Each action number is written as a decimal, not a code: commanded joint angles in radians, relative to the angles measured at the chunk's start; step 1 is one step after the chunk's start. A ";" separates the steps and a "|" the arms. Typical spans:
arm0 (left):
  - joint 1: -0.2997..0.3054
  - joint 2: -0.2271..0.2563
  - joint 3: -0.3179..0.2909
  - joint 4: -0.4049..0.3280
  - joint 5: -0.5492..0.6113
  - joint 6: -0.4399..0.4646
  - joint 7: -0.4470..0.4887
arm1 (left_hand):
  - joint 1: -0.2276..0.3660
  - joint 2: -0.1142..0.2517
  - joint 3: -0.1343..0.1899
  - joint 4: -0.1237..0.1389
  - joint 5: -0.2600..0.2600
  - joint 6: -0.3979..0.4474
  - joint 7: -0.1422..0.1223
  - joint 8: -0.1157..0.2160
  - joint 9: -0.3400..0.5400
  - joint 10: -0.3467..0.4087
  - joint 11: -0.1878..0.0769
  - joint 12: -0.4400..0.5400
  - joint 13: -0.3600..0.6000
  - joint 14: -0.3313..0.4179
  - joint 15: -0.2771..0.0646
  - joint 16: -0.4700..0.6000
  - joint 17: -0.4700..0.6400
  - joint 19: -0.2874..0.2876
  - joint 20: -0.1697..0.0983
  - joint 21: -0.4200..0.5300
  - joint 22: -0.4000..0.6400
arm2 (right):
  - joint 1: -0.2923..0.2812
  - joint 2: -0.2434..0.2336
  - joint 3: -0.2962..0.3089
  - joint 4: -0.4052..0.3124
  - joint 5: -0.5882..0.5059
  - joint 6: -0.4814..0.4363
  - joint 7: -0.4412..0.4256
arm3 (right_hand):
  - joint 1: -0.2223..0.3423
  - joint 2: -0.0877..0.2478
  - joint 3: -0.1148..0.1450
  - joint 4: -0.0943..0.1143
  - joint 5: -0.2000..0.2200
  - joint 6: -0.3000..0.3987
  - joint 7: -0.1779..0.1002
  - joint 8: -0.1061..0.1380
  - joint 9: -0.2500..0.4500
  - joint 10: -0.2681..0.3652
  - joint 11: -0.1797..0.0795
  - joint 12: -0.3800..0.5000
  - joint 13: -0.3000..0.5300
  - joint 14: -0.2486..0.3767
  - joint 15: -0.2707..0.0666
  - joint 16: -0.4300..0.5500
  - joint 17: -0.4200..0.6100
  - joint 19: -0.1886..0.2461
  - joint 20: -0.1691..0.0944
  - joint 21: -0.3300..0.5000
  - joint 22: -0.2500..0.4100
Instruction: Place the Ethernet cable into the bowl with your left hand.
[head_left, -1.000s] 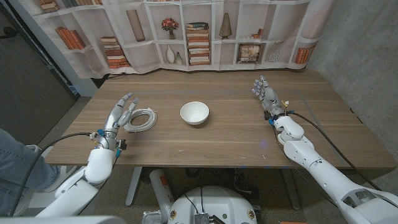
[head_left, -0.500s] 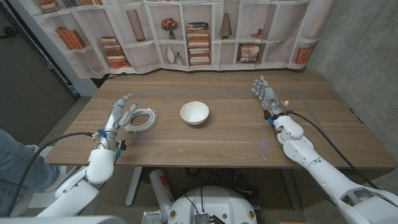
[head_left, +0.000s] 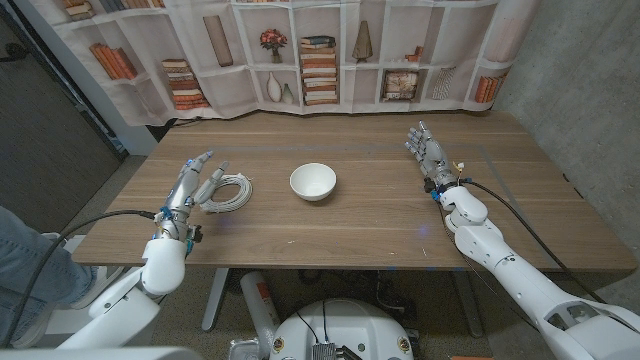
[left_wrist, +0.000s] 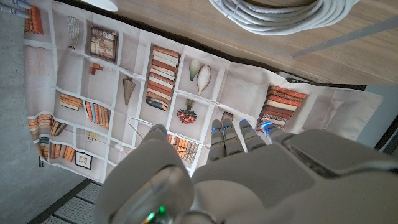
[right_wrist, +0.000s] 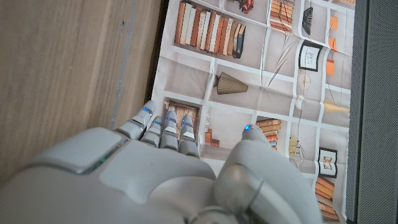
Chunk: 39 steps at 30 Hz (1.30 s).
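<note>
Looking down from the head view, we log the following.
Tabletop (head_left: 380, 215): wooden, with a printed bookshelf curtain (head_left: 330, 55) hanging behind its far edge.
Ethernet cable (head_left: 226, 191): white, wound in a loose coil, lying on the tabletop left of centre; we also see part of the coil (left_wrist: 277, 14) in the left wrist view.
Bowl (head_left: 313, 182): white, upright, near the middle of the tabletop, to the right of the cable and apart from it.
Left hand (head_left: 194, 183): at the coil's left side, fingers reaching past it toward the tabletop's far edge, only the thumb overlapping the coil in view; we see nothing held. The fingertips do not touch the cable.
Right hand (head_left: 428, 155): far over on the right of the tabletop, well apart from the bowl, fingers extended and holding nothing. In the right wrist view its fingers (right_wrist: 165, 127) lie side by side, the thumb set apart.
</note>
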 joint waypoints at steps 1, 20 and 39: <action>0.017 0.003 0.002 -0.034 0.060 0.077 0.003 | 0.013 0.002 0.001 -0.006 0.007 0.007 -0.001 0.005 0.006 0.008 0.002 0.007 0.006 0.008 0.000 -0.002 0.001 -0.020 -0.010 -0.001 0.001 | -0.004 -0.004 0.002 -0.005 -0.001 0.006 0.004 | -0.001 0.008 0.001 -0.003 0.000 0.007 0.001 0.000 0.002 0.007 0.003 -0.004 0.005 0.006 0.000 -0.003 0.001 0.006 -0.026 -0.004 0.003; 0.035 0.004 -0.003 -0.053 0.087 0.128 -0.017 | 0.024 0.000 0.001 -0.014 0.008 0.009 -0.001 0.002 0.006 0.008 0.002 0.002 0.006 0.008 0.000 -0.005 0.001 -0.023 -0.008 -0.003 0.001 | -0.014 -0.010 0.000 -0.025 -0.003 0.000 -0.001 | -0.002 0.009 -0.001 -0.005 -0.001 0.007 0.000 0.000 0.002 0.007 0.002 -0.005 0.005 0.007 0.001 -0.003 0.001 0.008 -0.026 -0.011 0.004; 0.047 -0.001 0.003 -0.088 0.159 0.227 -0.018 | 0.043 -0.004 0.001 -0.027 0.011 0.012 -0.002 -0.001 0.006 0.011 -0.003 -0.002 0.006 0.009 0.000 -0.007 0.001 -0.023 -0.005 -0.004 0.001 | -0.032 -0.009 0.004 -0.038 0.005 -0.001 -0.010 | -0.002 0.011 -0.002 -0.006 -0.001 0.003 0.001 -0.002 0.002 0.008 0.002 -0.005 0.005 0.009 -0.002 -0.003 0.002 0.012 -0.025 -0.017 0.004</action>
